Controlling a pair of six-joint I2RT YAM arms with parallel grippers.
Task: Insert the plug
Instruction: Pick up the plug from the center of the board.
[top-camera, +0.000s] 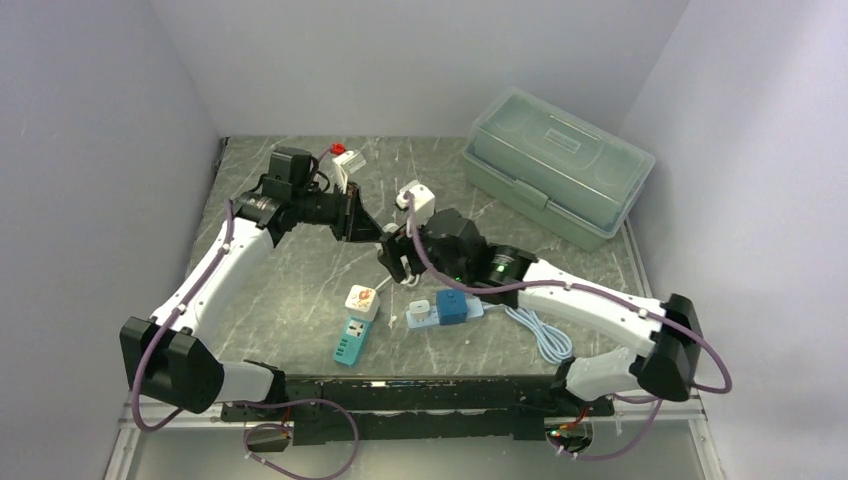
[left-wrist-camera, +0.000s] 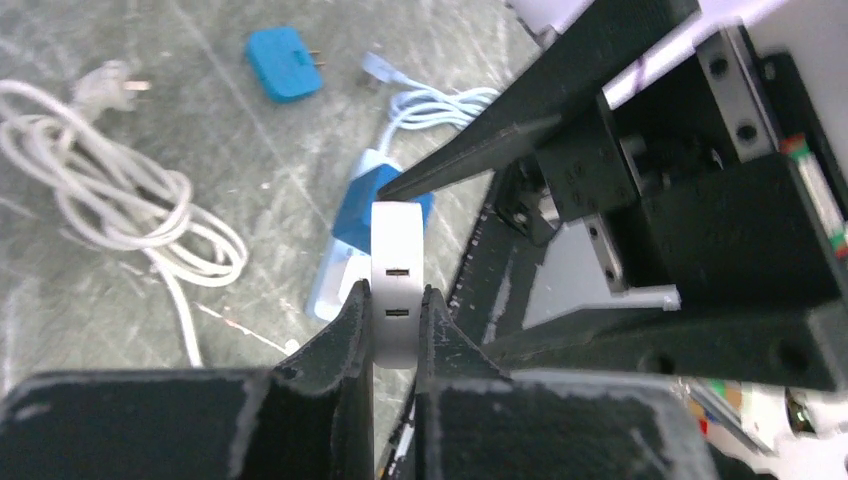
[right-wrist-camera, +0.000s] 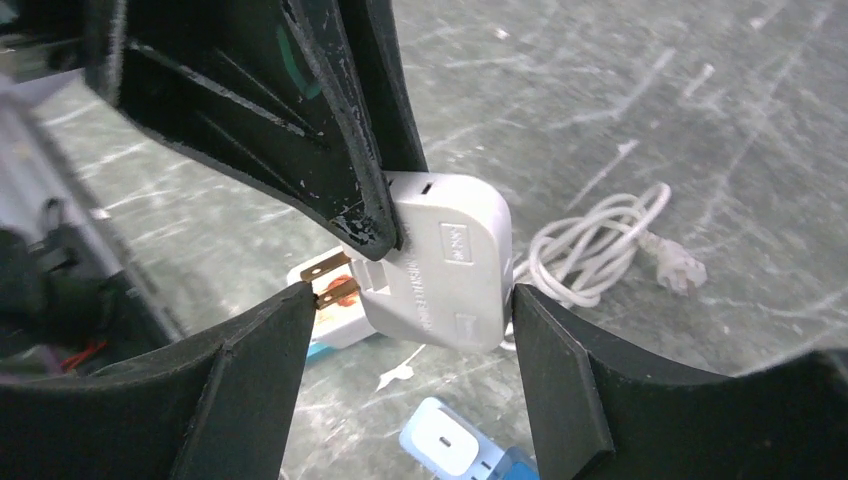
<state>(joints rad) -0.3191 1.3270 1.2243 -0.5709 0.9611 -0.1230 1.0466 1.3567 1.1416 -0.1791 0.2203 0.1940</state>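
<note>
**Left tool.** The left tool (left-wrist-camera: 397, 305) is closed narrow on the plug (left-wrist-camera: 397, 235), a white adapter. Its fingers pinch the two flat faces at the end that carries the small ports. The grip looks square and firm in the left wrist view.

**Right tool.** The right tool (right-wrist-camera: 412, 292) stands wide, with one finger on either side of the same plug. One fingertip touches the rear edge of the body and the other sits at the tips of the prongs (right-wrist-camera: 330, 280). Whether it is pressing on the plug or only flanking it cannot be told.

**Task item.** The plug hangs between the two tools, lifted off the surface (right-wrist-camera: 650, 100). Its prongs are bare and not seated in anything.

**Surroundings.** A blue-and-white socket block (top-camera: 445, 308) lies below the tools, on the side nearer the arm bases. A teal strip (top-camera: 350, 342) lies just beside it. A coiled white cable (right-wrist-camera: 600, 240) lies beyond the right tool. A lidded box (top-camera: 555, 165) stands well apart on the far side.

**Progress.** In my judgement the pickup is done and the plug is being shared or passed between the tools. Three steps are left:
- one tool must let go;
- the prongs must be turned downward and lined up over a socket;
- the plug must be pressed home.

Which socket is meant cannot be told.
</note>
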